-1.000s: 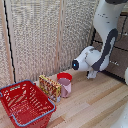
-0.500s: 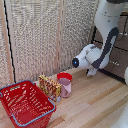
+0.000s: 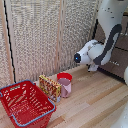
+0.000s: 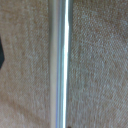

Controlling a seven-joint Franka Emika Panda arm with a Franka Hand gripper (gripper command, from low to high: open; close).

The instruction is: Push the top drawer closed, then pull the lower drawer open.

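Note:
My white arm reaches toward the dark brown dresser at the exterior view's right edge. The gripper (image 3: 94,67) is low on the arm, close to the dresser front, and its fingers are too small to make out. Beside it is the lower drawer (image 3: 119,66), with a short piece of silver handle (image 3: 116,63) showing. Above it, the arm largely hides the top drawer (image 3: 123,41). The wrist view is filled by a silver bar handle (image 4: 61,64) seen very close against a brownish woven texture. I cannot tell which drawer that handle belongs to, or whether either drawer is open.
A red plastic basket (image 3: 25,102) stands on the wooden floor at the exterior view's left. Beside it are a patterned box (image 3: 50,86) and a red cup (image 3: 64,82). Pale slatted panels (image 3: 45,35) form the back wall.

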